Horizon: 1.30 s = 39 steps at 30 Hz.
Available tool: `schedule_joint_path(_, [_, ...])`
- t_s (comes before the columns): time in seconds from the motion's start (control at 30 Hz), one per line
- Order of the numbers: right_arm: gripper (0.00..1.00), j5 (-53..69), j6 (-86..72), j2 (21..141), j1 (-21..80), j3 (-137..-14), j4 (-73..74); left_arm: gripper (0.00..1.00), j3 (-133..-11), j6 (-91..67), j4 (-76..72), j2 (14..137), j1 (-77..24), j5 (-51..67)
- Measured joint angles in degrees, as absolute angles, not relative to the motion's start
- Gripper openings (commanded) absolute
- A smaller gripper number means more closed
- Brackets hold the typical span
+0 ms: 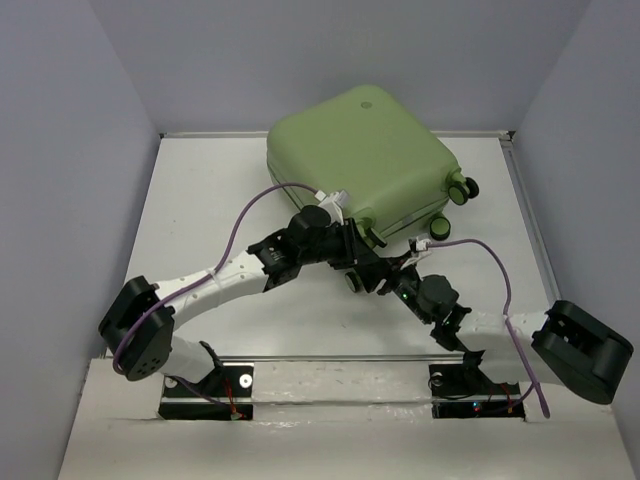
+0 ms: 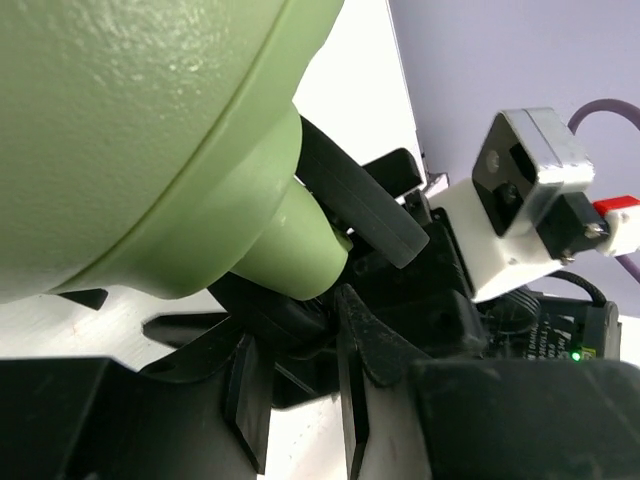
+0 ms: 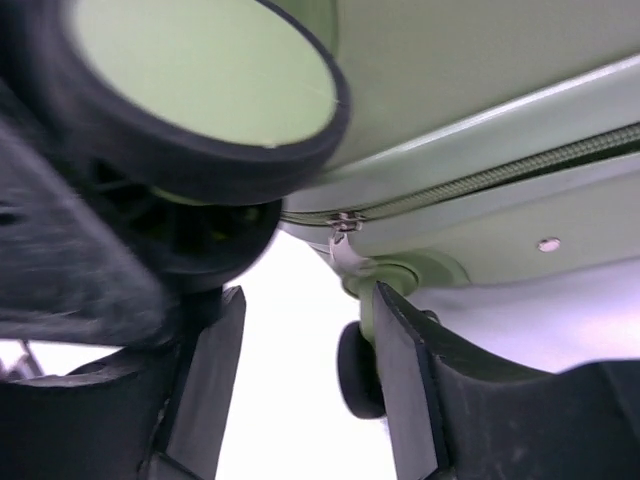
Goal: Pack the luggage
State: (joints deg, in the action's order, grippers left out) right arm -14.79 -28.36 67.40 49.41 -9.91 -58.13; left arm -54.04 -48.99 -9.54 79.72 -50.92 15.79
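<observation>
Judging by the zip [image 3: 500,175], still open, the closing step was taken to be not yet done. The luggage [image 1: 355,160] was laid flat on the counter [image 1: 200,220], just beyond both tools. The left tool [image 2: 295,330] seemed clamped on a caster [image 2: 290,250] at the near corner. The right tool [image 3: 305,350] was held apart and empty beside it. A careful regrip on the zip pull [image 3: 345,228] just ahead was probably called for.

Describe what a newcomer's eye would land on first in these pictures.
The pale sage-green hard-shell suitcase dominates, lying flat on the white table toward its far side. The black-and-white left arm and right arm both reach to its near edge. In the right wrist view, a black-rimmed green caster wheel looms at upper left.
</observation>
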Motion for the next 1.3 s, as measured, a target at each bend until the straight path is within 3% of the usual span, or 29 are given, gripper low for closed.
schedule_joint_path(0.23, [0.57,-12.75,-26.20,72.82,46.63,-11.57,-57.23,0.06,-52.99,-48.97,-10.61,79.42,-50.76,15.25])
schedule_joint_path(0.37, [0.49,-11.68,-24.71,74.91,46.15,-13.52,-57.52,0.06,-52.84,-48.93,-10.85,79.09,-50.30,14.13])
schedule_joint_path(0.5, [0.47,-11.49,-23.75,75.46,45.95,-14.31,-57.60,0.06,-52.34,-48.93,-11.70,79.00,-50.11,13.37])
schedule_joint_path(0.6, [0.37,-11.09,-23.42,75.70,45.65,-14.57,-57.65,0.06,-51.96,-48.93,-12.10,78.83,-50.06,12.93])
schedule_joint_path(0.83, [0.26,-14.20,-24.25,81.97,44.77,-16.49,-64.38,0.06,-50.39,-48.93,-13.41,77.80,-49.74,11.99])
schedule_joint_path(0.93, [0.27,-16.29,-25.30,84.88,44.75,-16.56,-67.85,0.06,-49.50,-48.95,-14.48,77.14,-49.80,12.19])
schedule_joint_path(1.0, [0.40,-18.31,-26.15,87.35,44.71,-16.73,-70.19,0.06,-48.80,-48.95,-15.59,76.05,-49.93,12.88])
schedule_joint_path(1.13, [0.45,-20.73,-27.24,91.46,44.60,-18.61,-71.18,0.06,-48.14,-49.87,-23.20,73.52,-50.83,14.85])
schedule_joint_path(1.3, [0.26,-20.99,-28.71,95.72,44.60,-21.21,-71.70,0.06,-48.84,-49.98,-29.74,71.66,-51.31,16.10])
